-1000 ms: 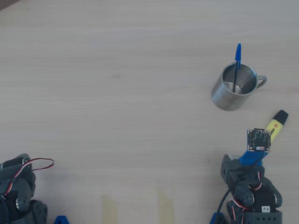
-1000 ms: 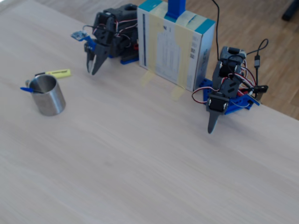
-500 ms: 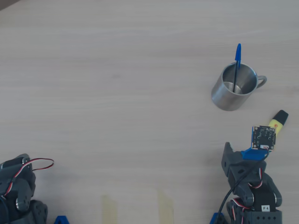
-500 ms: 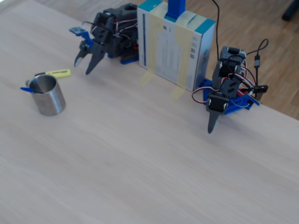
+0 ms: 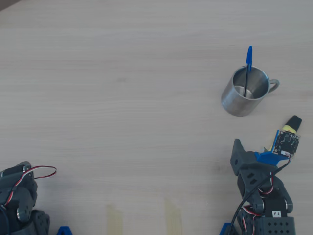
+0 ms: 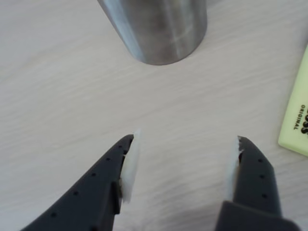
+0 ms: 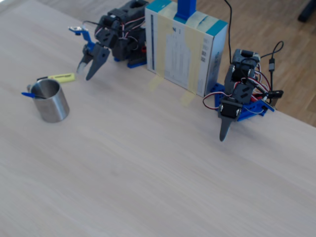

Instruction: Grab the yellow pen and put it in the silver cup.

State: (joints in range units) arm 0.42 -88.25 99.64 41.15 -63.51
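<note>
You are on the approach: your hand (image 6: 183,168) hangs spread and empty over the counter (image 6: 57,86), the yellow pen (image 6: 297,115) lies at the wrist view's right edge, so shift right before closing, silver cup (image 6: 156,29) top center.

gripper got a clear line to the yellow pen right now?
Probably yes. The gripper has its jaws open over bare table, and the yellow pen lies flat just off to the right in the wrist view, with nothing between. The silver cup stands ahead, clear of that path.
</note>
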